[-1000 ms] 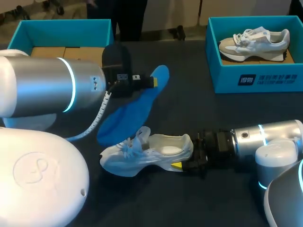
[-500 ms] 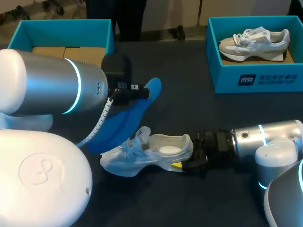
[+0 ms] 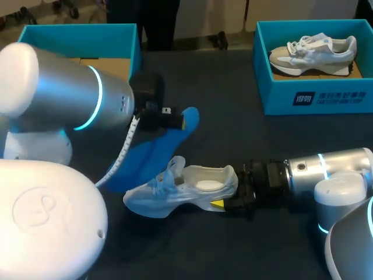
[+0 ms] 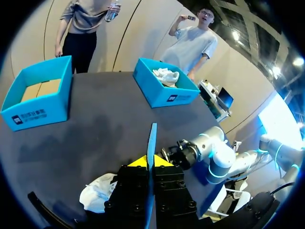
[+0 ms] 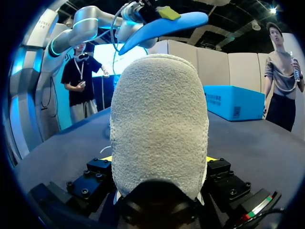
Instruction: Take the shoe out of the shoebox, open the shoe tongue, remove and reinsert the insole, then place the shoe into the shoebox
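- Left jaws pinched shut on the blue insole [image 4: 152,143], gripping it edge-on; you'll see it held above the tabletop [image 3: 233,134], just beside the shoe's laced end
- Right jaws clamped on the heel of the white shoe [image 3: 192,188], one finger each side
- Shoe lies on the tabletop, well apart from left shoebox [image 3: 81,34] and right shoebox [image 3: 315,96]

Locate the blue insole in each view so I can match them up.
Head view: blue insole in the left gripper, slanting above the white shoe.
Left wrist view: insole edge-on in that gripper, shoe beside it.
Right wrist view: insole above and beyond the shoe's heel.
Shared landmark: the white shoe.
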